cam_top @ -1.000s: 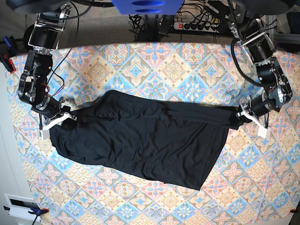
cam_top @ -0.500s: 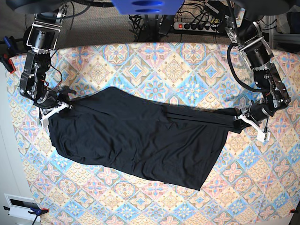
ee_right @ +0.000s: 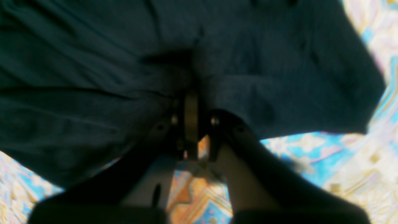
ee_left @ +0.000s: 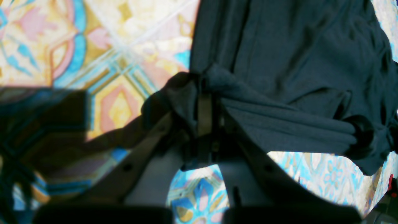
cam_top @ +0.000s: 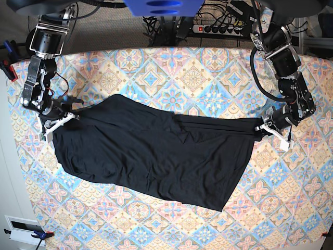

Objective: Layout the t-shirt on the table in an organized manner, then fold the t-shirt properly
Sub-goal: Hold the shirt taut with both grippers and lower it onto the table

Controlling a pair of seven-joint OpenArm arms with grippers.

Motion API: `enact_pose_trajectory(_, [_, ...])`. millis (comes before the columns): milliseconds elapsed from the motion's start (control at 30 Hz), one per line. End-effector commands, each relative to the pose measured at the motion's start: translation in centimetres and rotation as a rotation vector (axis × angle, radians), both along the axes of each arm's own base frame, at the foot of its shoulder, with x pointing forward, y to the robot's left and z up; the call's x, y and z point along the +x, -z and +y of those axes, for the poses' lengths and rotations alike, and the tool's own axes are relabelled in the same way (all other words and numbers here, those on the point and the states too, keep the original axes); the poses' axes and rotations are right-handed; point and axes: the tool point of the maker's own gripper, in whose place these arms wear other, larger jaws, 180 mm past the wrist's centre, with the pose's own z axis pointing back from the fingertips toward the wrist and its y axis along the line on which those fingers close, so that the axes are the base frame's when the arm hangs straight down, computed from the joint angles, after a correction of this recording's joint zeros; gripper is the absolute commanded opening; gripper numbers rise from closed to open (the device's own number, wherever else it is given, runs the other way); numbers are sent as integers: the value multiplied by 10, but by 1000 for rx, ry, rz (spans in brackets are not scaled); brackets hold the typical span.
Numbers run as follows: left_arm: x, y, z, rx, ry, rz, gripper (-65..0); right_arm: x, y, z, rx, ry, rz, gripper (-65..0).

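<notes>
The black t-shirt (cam_top: 156, 153) lies spread across the middle of the bench (cam_top: 192, 73), stretched wide between the two arms, its long axis running from about 9 o'clock to 3 o'clock in the base view. Its upper edge is pulled nearly straight, while the lower edge sags down toward 5 o'clock, ending in a pointed corner. Soft creases run across the cloth near its upper right part.

The right hand (cam_top: 66, 116), at 9 o'clock in the base view, is clamped on the t-shirt's edge there. From its wrist camera the jaws of the right hand (ee_right: 191, 93) sit pressed together with dark fabric (ee_right: 124, 62) bunched around the tips, and the patterned bench cover (ee_right: 357, 161) shows below.

The left hand (cam_top: 261, 128), at 3 o'clock in the base view, is clamped on the opposite end of the shirt. Its wrist camera shows the left hand (ee_left: 206, 84) pinching a gathered fold of the shirt (ee_left: 295, 62), which fans out toward 1 o'clock, with the bench (ee_left: 93, 46) bright at 10 o'clock.

A power strip (cam_top: 221, 28) with cables lies beyond the bench's far edge, at 12 o'clock.
</notes>
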Motion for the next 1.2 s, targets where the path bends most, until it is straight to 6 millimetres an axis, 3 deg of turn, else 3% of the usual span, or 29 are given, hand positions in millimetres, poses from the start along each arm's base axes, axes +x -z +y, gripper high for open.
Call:
enact_pose_trajectory(0, [15,-23,14,11,-26,-66,-650,18,-32,-13,-50,2,-95,-650])
enact_pose_trajectory(133, [14,-35,3,-25,18,-75,-650,26,-57,-5,-74,-31,-154,-650])
enact_pose_trajectory(233, [7,-38,-13,-28,80,-56,-650,26,-64,-3,-82,-42,-162,-650])
enact_pose_trajectory(367, [3,-61,-35,59,208,-107,-650,25,-64,-3,-82,-42,-161,-650])
enact_pose_trajectory(700, [36,-105,-44,62,224,-237,-650,26,-60,-3,-78,-41,-150,-650])
enact_pose_trajectory(800, [46,-101,-45,19,212,-220,-650,21,-46,-7,-64,-25,-108,-650])
enact_pose_trajectory(900, [54,-88,-44,-41,172,-200,-650,30,-45,-11,-48,-8,-104,-650])
enact_pose_trajectory(1167, [54,-59,-42,-109,102,-158,-650,31,-37,-14,-33,8,-85,-649])
